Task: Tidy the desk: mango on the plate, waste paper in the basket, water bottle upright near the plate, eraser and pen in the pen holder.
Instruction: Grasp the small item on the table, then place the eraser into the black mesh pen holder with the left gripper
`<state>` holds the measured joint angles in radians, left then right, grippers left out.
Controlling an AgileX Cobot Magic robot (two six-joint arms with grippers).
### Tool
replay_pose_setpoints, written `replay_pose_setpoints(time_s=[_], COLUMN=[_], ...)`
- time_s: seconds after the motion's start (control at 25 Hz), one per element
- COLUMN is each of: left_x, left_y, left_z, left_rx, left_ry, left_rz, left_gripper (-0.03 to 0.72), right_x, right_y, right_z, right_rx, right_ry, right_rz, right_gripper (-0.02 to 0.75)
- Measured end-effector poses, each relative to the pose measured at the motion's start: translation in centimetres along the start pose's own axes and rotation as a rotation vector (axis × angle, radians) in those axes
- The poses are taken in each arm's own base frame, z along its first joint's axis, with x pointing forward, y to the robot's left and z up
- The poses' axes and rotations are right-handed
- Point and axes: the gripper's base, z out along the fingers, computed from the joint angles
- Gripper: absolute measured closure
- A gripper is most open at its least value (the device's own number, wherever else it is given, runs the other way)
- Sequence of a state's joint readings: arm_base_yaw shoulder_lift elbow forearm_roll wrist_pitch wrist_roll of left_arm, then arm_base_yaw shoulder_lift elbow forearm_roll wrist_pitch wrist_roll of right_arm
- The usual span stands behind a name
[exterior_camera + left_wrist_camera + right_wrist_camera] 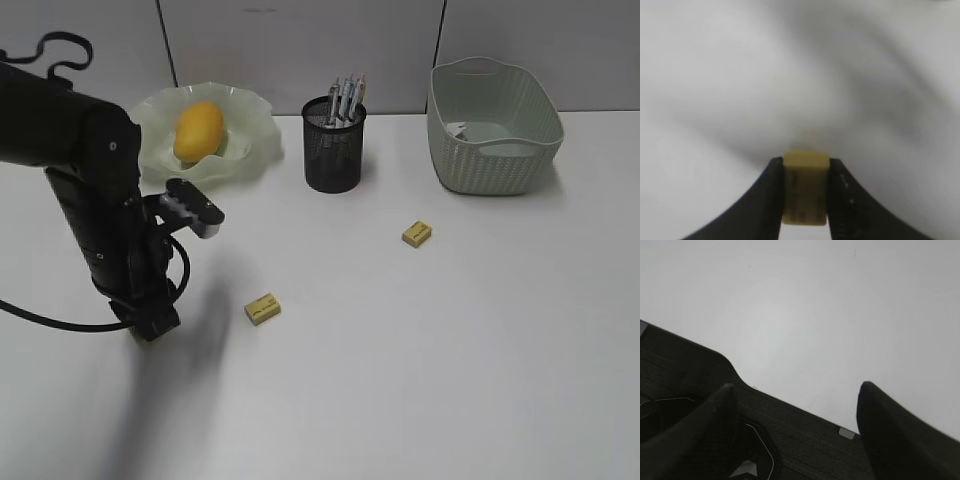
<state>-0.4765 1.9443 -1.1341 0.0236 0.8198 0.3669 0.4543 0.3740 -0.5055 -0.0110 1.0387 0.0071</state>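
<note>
I saw the mango (198,130) already on the plate (255,118) and pens in the pen holder (333,150). My left gripper (805,172) had its jaws clamped on one eraser (805,187); two more erasers (262,308) lay on the surface (450,360). The right gripper (795,395) sat wide open, and I saw no bottle, but waste paper in the basket.

mango (198,130) on plate (255,140), pens (346,98) in holder (333,146)

We count three erasers: two lying on the desk (450,360), the nearer eraser (262,308) and the farther eraser (417,234), plus a third eraser (805,187) seen only in the left wrist view. There is one mango (198,130), one plate (255,125), one pen holder (333,146) and one basket (492,125).
</note>
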Motion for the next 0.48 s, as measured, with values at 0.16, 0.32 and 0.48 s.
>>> replay_pose_setpoints(time_s=[0.16,0.32,0.48], left_x=[-0.4,-2.1,-4.4], left_y=[0.2,0.9,1.6], left_z=[-3.8,-8.4,-13.0], left_rx=[-0.036,-0.080,-0.108], left_ry=[-0.099,-0.233,-0.401], left_rz=[-0.016,-0.030,-0.051], left_gripper=[0.484,0.484,0.484], right_x=[0.0,0.0,0.0], right_y=[0.0,0.0,0.0], right_z=[0.0,0.0,0.0], right_rx=[0.000,0.000,0.000], right_ry=[0.000,0.000,0.000], right_rz=[0.000,0.000,0.000], right_gripper=[0.155,0.155,0.155])
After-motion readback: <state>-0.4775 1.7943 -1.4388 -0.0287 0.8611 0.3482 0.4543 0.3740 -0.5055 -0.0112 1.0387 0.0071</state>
